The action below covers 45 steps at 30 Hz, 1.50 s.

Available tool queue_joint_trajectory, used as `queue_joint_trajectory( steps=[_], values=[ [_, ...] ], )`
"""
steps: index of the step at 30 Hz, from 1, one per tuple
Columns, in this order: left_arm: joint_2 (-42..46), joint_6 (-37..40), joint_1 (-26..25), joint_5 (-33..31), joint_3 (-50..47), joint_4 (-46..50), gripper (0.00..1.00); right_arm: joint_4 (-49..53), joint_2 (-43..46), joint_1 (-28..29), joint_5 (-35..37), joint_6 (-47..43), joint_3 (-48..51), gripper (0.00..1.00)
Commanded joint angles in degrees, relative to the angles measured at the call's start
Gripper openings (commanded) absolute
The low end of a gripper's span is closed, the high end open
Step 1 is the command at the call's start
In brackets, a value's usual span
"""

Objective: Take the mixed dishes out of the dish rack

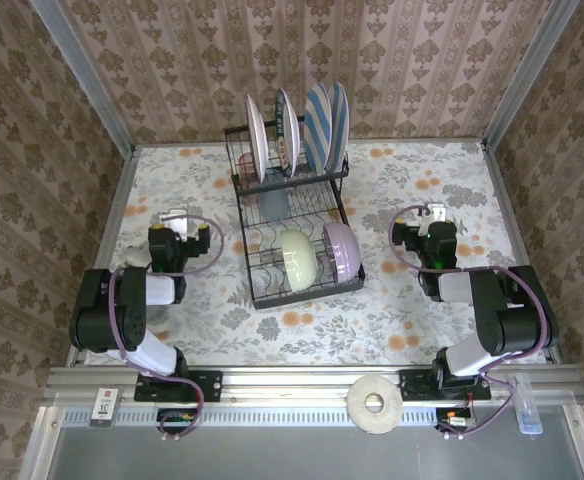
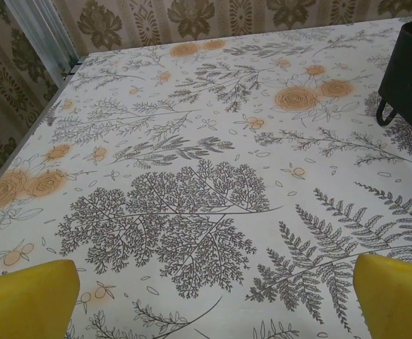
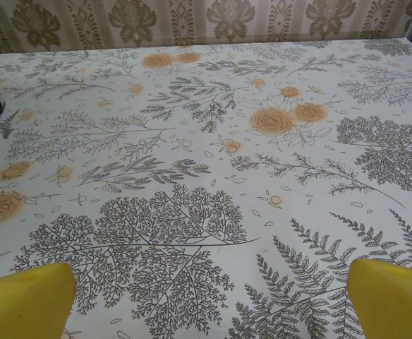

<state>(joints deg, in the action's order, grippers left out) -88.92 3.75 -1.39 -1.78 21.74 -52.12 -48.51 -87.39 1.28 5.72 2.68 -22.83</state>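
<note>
The black wire dish rack [image 1: 302, 297] stands at the middle of the table. Several round plates stand on edge in its upper shelf, among them a white one [image 1: 257, 135] and a blue-striped one [image 1: 318, 125]. A cream-green bowl [image 1: 299, 256] and a lilac bowl [image 1: 341, 250] rest in the lower tier. My left gripper [image 1: 175, 218] is left of the rack, my right gripper [image 1: 430, 215] right of it. Both are low over the cloth and open. In the left wrist view the yellow fingertips [image 2: 29, 296] stand wide apart around bare cloth; the right fingertips [image 3: 393, 296] do the same.
A floral tablecloth [image 1: 422, 310] covers the table, with wallpapered walls on three sides. One black corner of the rack [image 2: 410, 70] sits at the right edge of the left wrist view. A roll of tape [image 1: 375, 403] lies on the front rail.
</note>
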Motion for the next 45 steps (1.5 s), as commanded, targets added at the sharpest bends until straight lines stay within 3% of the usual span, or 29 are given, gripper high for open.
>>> queue_joint_trajectory(
  steps=[1,32,45],
  values=[
    [0.1,1.2,0.3,4.0,0.5,-0.5,1.0,-0.4,-0.4,0.4,0.8,-0.6,-0.6,1.0],
    [0.0,0.5,1.2,5.7,0.9,0.2,1.0,-0.4,-0.3,0.3,0.6,-0.5,-0.6,1.0],
    [0.0,-2.4,0.3,-5.7,-0.1,-1.9,1.0,-0.3,-0.5,0.1,0.3,-0.4,-0.6,1.0]
  ],
)
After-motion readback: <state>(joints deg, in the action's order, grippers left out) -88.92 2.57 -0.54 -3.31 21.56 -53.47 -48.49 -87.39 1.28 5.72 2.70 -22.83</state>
